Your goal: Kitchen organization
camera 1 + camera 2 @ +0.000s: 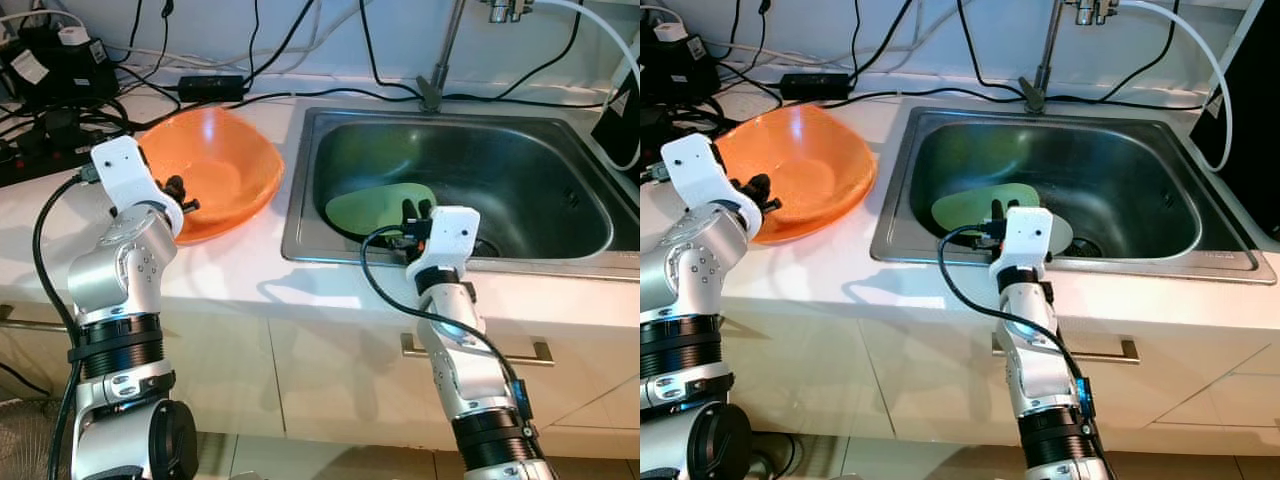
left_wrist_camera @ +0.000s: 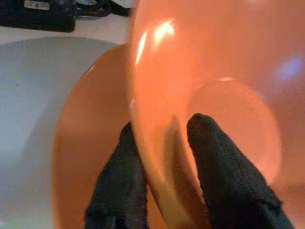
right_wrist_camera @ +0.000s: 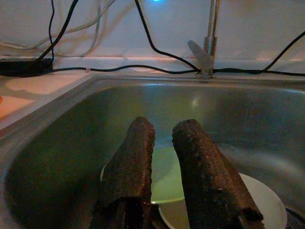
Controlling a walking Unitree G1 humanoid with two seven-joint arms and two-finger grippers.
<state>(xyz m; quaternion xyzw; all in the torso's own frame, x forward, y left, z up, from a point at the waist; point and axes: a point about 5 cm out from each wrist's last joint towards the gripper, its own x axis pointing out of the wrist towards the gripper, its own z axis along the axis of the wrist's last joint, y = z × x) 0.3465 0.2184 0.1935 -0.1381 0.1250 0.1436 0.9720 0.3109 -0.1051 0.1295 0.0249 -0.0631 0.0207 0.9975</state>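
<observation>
A large translucent orange plastic bowl (image 1: 215,170) is held tilted over a second orange dish on the white bench (image 1: 240,275) just left of the stainless-steel sink (image 1: 560,262), its open mouth facing up and toward the robot. The left tool (image 2: 164,157) is clamped on the bowl's near rim, one black finger (image 2: 217,176) inside the wall and the other outside. The right tool (image 3: 162,167) is held level above the sink's near edge, its two fingers slightly apart and gripping nothing, above a pale green plate (image 1: 375,208) that lies flat and overlaps a white plate (image 3: 259,200) near the drain. Black cables (image 1: 300,95) trail along the back of the bench behind a steel tap (image 3: 207,47).
</observation>
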